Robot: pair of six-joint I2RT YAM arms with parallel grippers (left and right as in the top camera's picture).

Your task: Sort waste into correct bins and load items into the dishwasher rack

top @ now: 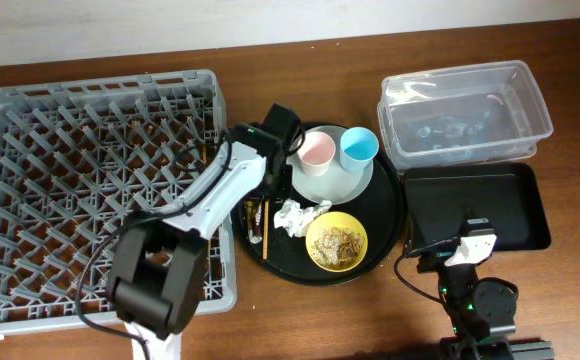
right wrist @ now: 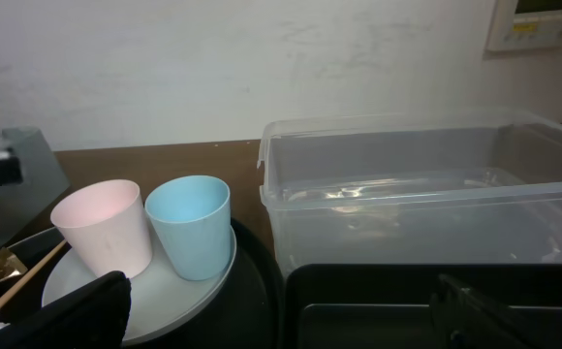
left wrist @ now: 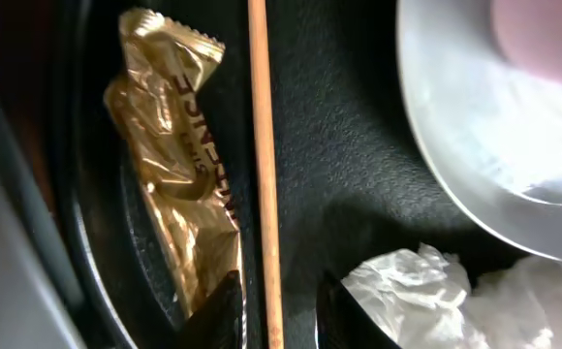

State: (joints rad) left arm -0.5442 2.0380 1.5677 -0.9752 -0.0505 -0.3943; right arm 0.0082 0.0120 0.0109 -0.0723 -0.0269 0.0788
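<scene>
On the round black tray (top: 390, 215), my left gripper (left wrist: 281, 315) is down low and open, its jaws astride one brown chopstick (left wrist: 262, 145) with a gap on each side. The gold foil wrapper (left wrist: 179, 184) lies just left of the left finger. The white napkin (left wrist: 436, 291) is bunched against the right finger. A pink cup (top: 317, 150) and a blue cup (top: 359, 145) stand on the white plate (top: 340, 180). Food scraps fill the yellow bowl (top: 336, 241). My right gripper (right wrist: 291, 315) hangs open over the shallow black tray (top: 480, 205), with nothing between its fingers.
The grey dishwasher rack (top: 30, 130) fills the left side of the table, and my left arm reaches across its right edge. The clear plastic tub (top: 465, 110) stands at the back right, directly behind the shallow black tray.
</scene>
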